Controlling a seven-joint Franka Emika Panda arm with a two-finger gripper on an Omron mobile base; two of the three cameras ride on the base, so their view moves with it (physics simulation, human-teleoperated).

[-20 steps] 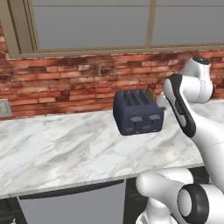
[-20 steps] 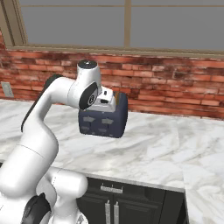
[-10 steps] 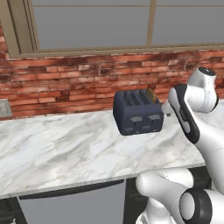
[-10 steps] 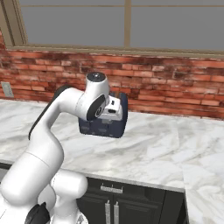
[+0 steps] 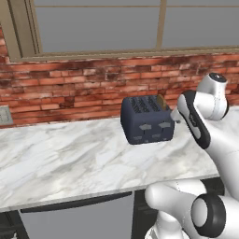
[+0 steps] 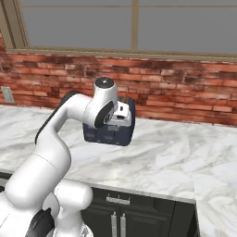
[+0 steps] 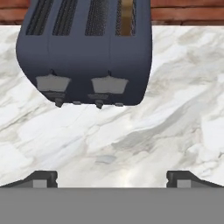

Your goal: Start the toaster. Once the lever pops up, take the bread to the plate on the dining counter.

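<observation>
The dark navy toaster stands on the marbled kitchen counter near the brick wall. A tan slice of bread sits in its rightmost slot. Two pale grey levers show on the side facing the hand. My gripper hovers above the counter on that lever side, a short way back from the toaster and apart from it. It is open with nothing between its fingers. In the right base view the hand hangs in front of the toaster. The plate and the dining counter are out of view.
The white-and-grey counter runs left and right of the toaster. A red brick wall and a window rise behind it. A wall outlet sits at the far left. Dark cabinet doors lie under the counter.
The wrist has sunk a little and swung toward the toaster's lever side. The jaws stay wide. The toaster and the bread have not moved.
</observation>
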